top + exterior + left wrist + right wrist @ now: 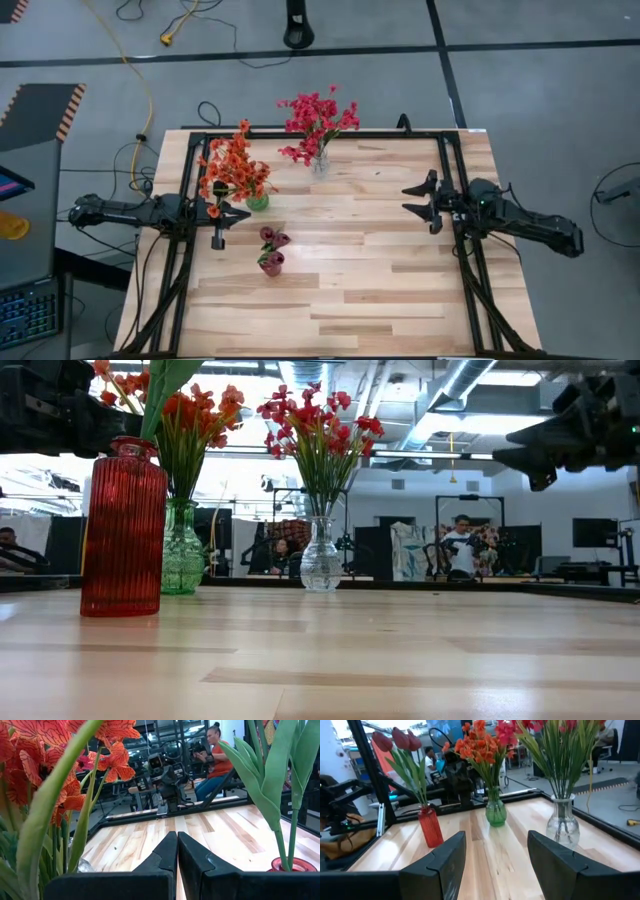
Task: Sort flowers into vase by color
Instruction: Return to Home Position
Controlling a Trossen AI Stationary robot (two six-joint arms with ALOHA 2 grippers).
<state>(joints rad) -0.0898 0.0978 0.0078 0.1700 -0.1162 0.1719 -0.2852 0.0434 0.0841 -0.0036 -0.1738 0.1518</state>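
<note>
Three vases stand upright on the table. A clear glass vase (320,165) holds pink-red blossom sprays (318,122) near the far edge. A green vase (257,201) holds orange sprays (232,168). A red ribbed vase (123,530) holds dark red tulip buds (272,240) near the middle. My left gripper (217,226) is shut, just left of the tulips and beside the orange sprays. My right gripper (421,202) is open at the table's right side, well clear of all vases.
A black frame (443,150) runs around the table's far, left and right sides. The near third of the table (350,310) is bare wood. Seated people (462,550) and equipment show in the room beyond the far edge.
</note>
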